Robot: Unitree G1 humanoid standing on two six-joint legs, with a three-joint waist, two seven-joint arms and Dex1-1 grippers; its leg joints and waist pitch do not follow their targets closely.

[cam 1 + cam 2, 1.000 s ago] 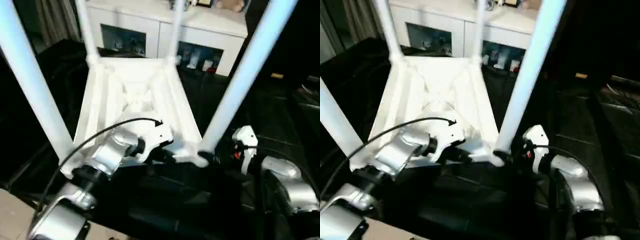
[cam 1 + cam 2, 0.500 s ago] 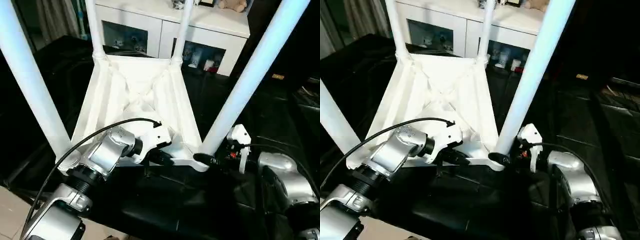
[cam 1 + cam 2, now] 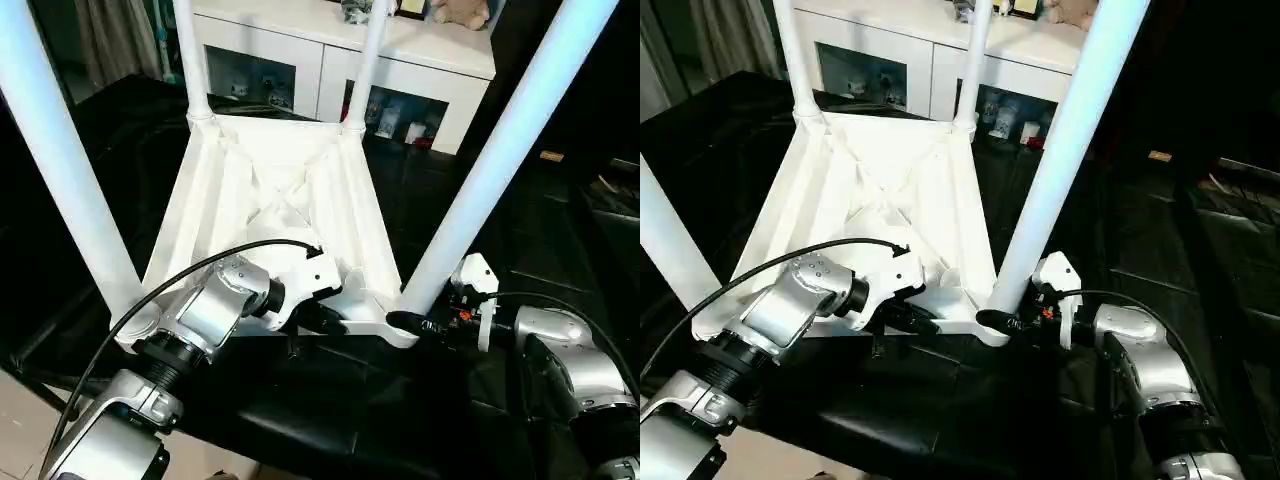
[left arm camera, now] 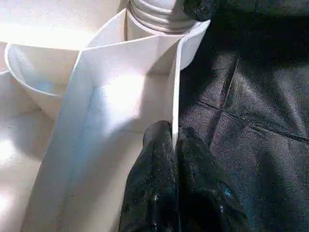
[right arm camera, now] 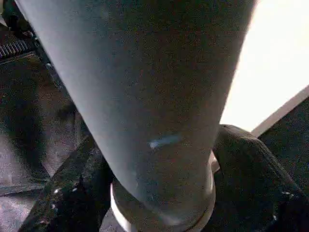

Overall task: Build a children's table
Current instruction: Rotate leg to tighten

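The tabletop lies upside down on a black cushioned surface, ribbed and diagonally braced underside facing up. It sits directly ahead of me, between my two forearms. Behind it stands a white cabinet with glass doors, holding small items too blurred to identify.

Four white legs stand upright in the corner sockets:
- near-left leg, rising out past the upper edge of the head view
- near-right leg, likewise tall, leaning slightly outward as seen from my head
- far-left leg
- far-right leg

My left pincer: pressed together on the thin upright rim wall of the tabletop's near edge, one black finger on each face of the wall. The grip point is just beside the near-right corner socket. A black cable arcs over that forearm.

My right pincer: spread, one finger on each side of the base of the near-right leg, right at the collar where the leg enters its socket. In the wrist view the fingers flank the tube closely; whether they press on it I cannot tell. In the head view the finger lies against the socket's outer face.
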